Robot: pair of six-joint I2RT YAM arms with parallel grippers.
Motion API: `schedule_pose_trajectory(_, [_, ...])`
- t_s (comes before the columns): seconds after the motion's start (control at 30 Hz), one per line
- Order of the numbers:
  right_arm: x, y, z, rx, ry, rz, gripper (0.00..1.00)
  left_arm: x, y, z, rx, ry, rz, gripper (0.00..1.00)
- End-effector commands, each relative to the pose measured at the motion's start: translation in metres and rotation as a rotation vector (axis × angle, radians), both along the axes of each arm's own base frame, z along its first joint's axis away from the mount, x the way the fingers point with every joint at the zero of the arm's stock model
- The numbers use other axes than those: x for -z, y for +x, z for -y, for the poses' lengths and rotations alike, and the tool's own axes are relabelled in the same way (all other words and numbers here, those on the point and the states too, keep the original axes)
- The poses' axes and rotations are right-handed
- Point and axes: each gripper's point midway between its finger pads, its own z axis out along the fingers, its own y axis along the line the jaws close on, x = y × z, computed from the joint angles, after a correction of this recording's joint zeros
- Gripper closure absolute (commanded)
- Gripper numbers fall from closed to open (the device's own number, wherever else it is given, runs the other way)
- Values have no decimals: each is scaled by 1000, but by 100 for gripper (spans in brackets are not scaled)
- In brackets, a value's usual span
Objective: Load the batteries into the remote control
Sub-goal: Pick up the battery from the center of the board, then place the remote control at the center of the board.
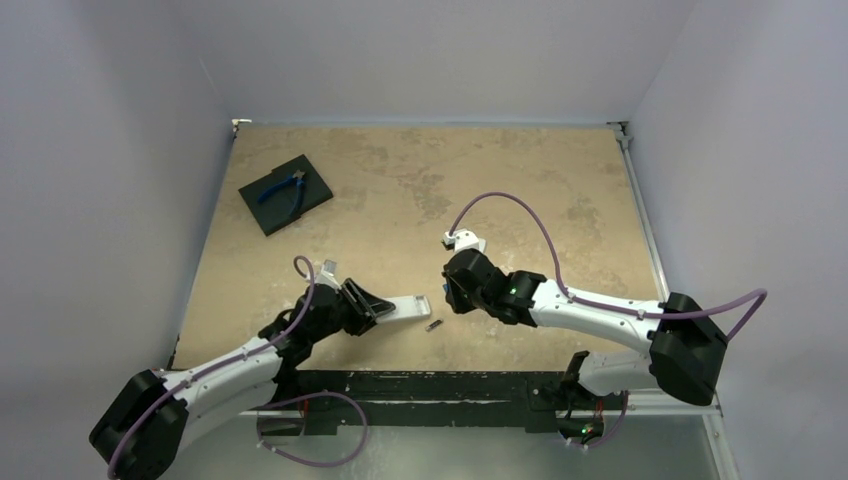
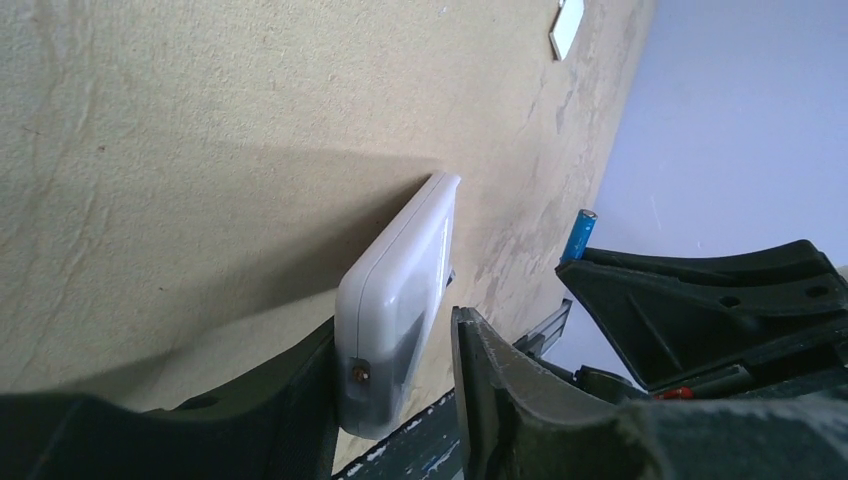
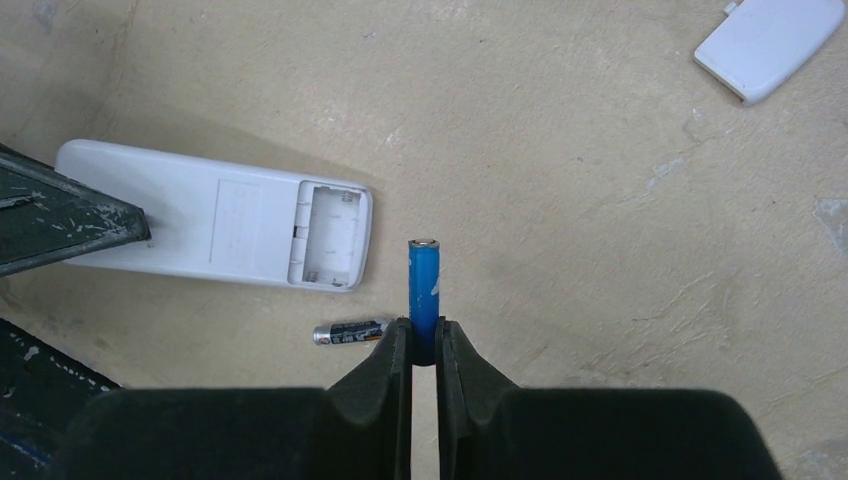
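**Table**: it carries everything below.

**Remote control**: it lies back up near the near edge, its compartment open and empty. My left gripper straddles the far end, jaws spread with a gap on one side. Unclamped like this, the remote may slide when a cell is pressed in.

**Black pad** with pliers: they sit well apart at the far left and obstruct nothing.

**Battery cover**: it lies loose, away from the remote.

**Blue battery**: my right gripper pinches its lower end only, so this short hold could let it pivot or slip.

**Dark battery**: it lies just beside the open compartment and could be knocked and roll.
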Motion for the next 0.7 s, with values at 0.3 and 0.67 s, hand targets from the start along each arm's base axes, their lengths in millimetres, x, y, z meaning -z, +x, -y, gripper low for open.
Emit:
schedule_pose_trajectory(0.3, [-10, 1, -8, 1, 58, 18, 100, -17, -2, -7, 34, 81, 62, 55])
schedule_pose_trajectory(0.67, [-8, 2, -10, -1, 52, 16, 100, -22, -13, -23, 62, 204, 44, 54])
